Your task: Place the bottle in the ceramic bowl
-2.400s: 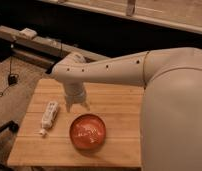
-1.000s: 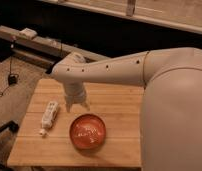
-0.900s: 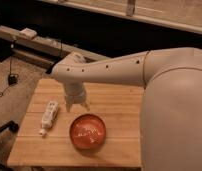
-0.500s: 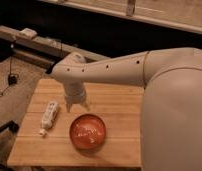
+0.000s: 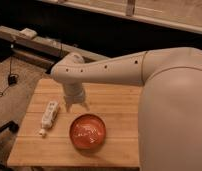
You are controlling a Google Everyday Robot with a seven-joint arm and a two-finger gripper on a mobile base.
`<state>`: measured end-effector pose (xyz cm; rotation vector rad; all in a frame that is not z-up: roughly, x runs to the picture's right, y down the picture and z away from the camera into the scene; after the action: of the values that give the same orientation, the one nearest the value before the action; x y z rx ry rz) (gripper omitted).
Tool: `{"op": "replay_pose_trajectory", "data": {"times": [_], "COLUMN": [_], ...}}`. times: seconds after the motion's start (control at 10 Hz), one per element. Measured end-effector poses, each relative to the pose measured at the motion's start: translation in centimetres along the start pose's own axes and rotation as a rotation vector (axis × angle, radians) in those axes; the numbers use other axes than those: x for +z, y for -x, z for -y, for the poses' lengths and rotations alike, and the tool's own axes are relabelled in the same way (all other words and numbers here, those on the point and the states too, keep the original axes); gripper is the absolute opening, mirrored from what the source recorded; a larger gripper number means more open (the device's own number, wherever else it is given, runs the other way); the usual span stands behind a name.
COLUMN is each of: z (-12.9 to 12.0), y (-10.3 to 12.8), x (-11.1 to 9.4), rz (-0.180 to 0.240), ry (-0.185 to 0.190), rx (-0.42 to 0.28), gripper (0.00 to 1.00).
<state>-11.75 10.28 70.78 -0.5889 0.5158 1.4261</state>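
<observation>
The white bottle [image 5: 49, 116] lies flat on the left part of the wooden table [image 5: 114, 105], cap toward the front. The orange-red ceramic bowl [image 5: 87, 132] sits to its right, near the table's front, with nothing in it. My gripper [image 5: 76, 107] hangs from the white arm above the table, between the bottle and the bowl, just behind the bowl's rim. It points downward and holds nothing that I can see.
My large white arm body [image 5: 174, 115] fills the right side and hides the table's right end. A dark bench [image 5: 39, 45] with a white object stands behind the table. Carpet floor with cables lies to the left.
</observation>
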Motion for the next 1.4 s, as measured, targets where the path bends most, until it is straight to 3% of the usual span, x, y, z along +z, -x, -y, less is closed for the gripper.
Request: {"op": "replay_pose_trajectory", "data": {"times": [0.2,0.6,1.0,1.2,1.4], "z": [-2.8,-12.0,-21.5,-23.7,-24.1], "y": [1.4,5.4,9.5,10.9,11.9], "x": [0.4,1.5,4.6,7.4,9.6], "rz": [0.009,0.015,-0.005,-0.028,-0.047], "ry": [0.006,0.017,0.021,0.015,0.017], "rx": [-0.024,-0.092,-0.176,-0.186,-0.172], "gripper": [0.65,0.65,0.65,0.65,0.65]}}
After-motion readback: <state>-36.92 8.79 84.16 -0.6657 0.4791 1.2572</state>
